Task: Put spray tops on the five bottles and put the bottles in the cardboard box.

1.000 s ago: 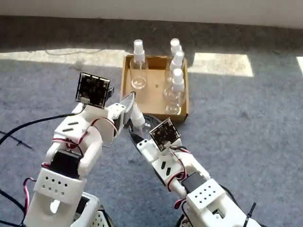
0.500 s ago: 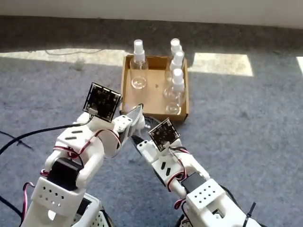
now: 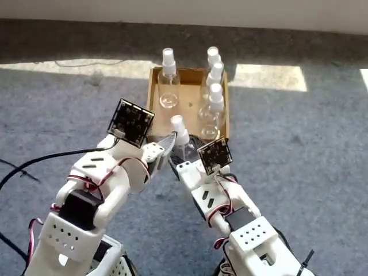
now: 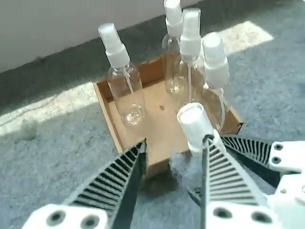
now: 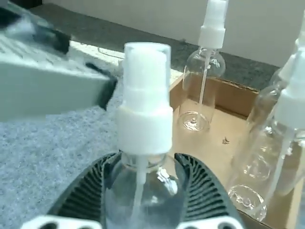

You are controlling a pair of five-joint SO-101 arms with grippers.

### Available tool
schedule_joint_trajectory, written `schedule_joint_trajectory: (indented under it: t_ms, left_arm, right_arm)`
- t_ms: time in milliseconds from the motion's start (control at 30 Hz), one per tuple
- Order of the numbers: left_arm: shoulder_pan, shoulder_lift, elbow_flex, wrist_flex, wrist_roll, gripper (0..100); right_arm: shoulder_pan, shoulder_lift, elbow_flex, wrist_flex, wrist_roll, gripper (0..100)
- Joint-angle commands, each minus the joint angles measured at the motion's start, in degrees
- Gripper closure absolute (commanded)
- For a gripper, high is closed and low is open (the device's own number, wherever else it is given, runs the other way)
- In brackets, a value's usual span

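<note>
My right claw [image 5: 145, 164], clamped on the capped fifth bottle [image 5: 138, 195], has lifted it to the near wall of the cardboard box [image 3: 151, 100]. My left claw [image 4: 174, 142] has let go, jaws apart; only boxing remains, I judge.

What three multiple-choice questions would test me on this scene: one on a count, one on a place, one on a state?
1. How many bottles stand in the box? A) two B) four C) five
2. Where is the fifth bottle? A) standing in the box B) held in the right fingers C) lying on the carpet
3. How are the left fingers? A) open B) shut on a bottle C) shut on nothing

Answers: 1 B, four capped ones stand inside. 2 B, the right wrist view shows the fingers clamped on its body. 3 A, a wide gap shows between them.
</note>
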Motion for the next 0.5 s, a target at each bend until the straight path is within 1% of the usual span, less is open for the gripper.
schedule_joint_trajectory:
  t_ms: [0,67,167,267,333,400,467]
  left_arm:
    - [-2.6,-0.9,-8.8,0.4,-0.2,81]
    - [-4.5,-0.9,-12.3,2.2,-0.2,81]
    - [-8.1,-1.0,-16.7,8.1,-0.2,81]
    - [-11.3,-1.0,-18.4,13.8,-0.7,81]
    - [-12.9,-1.0,-17.6,16.5,-5.7,81]
    - [-14.0,-1.0,-14.6,18.0,-10.3,81]
    - [-15.6,-1.0,-10.9,18.1,-10.2,81]
  right_arm:
    - [0.1,-1.0,-0.4,-0.7,0.9,99.5]
    - [-0.8,-1.0,-0.4,-0.7,0.9,99.5]
    - [-1.7,-1.0,-0.7,-0.7,0.9,99.5]
    - [-1.4,-1.0,-0.9,-0.7,0.9,99.5]
    - [-0.5,-1.0,-1.9,-0.7,1.0,99.5]
    - [0.7,-1.0,-7.1,0.5,1.1,99.5]
    - [1.8,-0.7,-14.5,5.6,2.1,99.5]
